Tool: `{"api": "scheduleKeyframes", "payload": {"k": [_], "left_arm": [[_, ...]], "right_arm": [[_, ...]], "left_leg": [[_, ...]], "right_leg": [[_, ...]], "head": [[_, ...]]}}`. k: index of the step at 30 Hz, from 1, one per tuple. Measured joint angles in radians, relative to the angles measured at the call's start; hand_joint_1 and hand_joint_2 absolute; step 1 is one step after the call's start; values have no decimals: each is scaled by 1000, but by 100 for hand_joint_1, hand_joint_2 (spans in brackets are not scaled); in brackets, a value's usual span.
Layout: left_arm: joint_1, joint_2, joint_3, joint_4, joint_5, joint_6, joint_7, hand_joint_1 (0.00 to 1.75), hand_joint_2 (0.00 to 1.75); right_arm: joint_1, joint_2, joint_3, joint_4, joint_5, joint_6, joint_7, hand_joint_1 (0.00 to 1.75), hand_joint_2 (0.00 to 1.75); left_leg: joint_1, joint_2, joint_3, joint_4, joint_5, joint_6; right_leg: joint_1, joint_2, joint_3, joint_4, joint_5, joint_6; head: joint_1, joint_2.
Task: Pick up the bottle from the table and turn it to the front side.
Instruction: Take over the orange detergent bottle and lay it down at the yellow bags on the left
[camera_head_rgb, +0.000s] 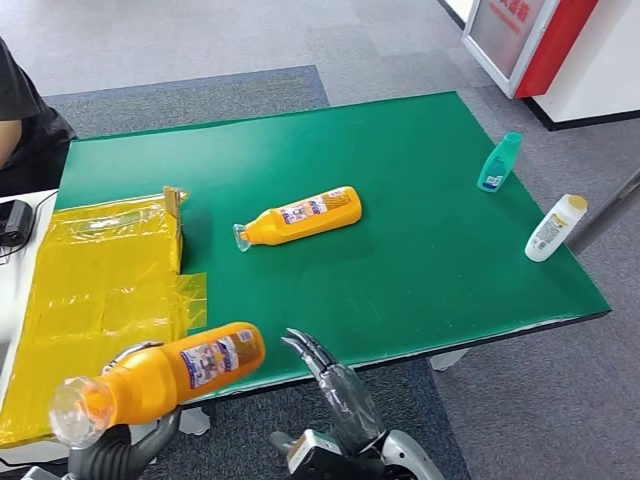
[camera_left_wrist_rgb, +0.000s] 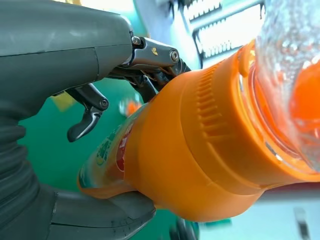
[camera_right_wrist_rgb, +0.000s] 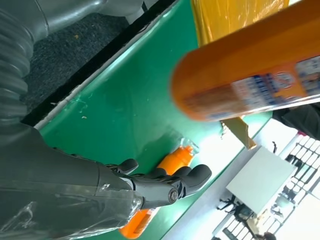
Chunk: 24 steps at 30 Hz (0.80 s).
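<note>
We see our left hand (camera_head_rgb: 124, 445) gripping the orange plastic bottle (camera_head_rgb: 162, 378) above the green bench (camera_head_rgb: 423, 250); our right hand (camera_head_rgb: 343, 395) holds nothing, fingers (camera_right_wrist_rgb: 188, 177) apart.

The near edge of the table (camera_head_rgb: 468, 250) is crowded: the left hand (camera_head_rgb: 124, 440) holds a bottle (camera_head_rgb: 162, 378) aloft over the near left corner, and the right hand (camera_head_rgb: 340, 395), fingers apart, hangs just off that edge. Yellow plastic (camera_head_rgb: 98, 290) covers the left side. A second bottle (camera_head_rgb: 302, 216) lies mid-table with bare green all round it. A teal bottle (camera_head_rgb: 499, 161) and a white bottle (camera_head_rgb: 555, 227) stand at the right edge.
</note>
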Motion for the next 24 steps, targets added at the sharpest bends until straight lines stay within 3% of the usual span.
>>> {"api": "scheduleKeyframes", "payload": {"k": [7,11,15,24], "left_arm": [[9,-68,96,-82,-133,72,1,151,175],[3,-97,139,-120,-374,203,30,151,175],[-17,-103,162,-138,-609,321,113,151,175],[-60,-95,174,-136,-805,413,229,169,175]], "right_arm": [[37,-1,-26,-38,-10,-5,4,0,175],[67,-1,-45,-56,-20,-2,13,0,175],[99,-1,-62,-75,-34,8,20,0,175],[134,-1,-80,-91,-60,21,26,0,175]], "left_leg": [[0,0,0,0,0,0],[0,0,0,0,0,0],[0,0,0,0,0,0],[0,0,0,0,0,0]], "right_leg": [[0,0,0,0,0,0],[0,0,0,0,0,0],[0,0,0,0,0,0],[0,0,0,0,0,0]], "head": [[0,0],[0,0],[0,0],[0,0]]}}
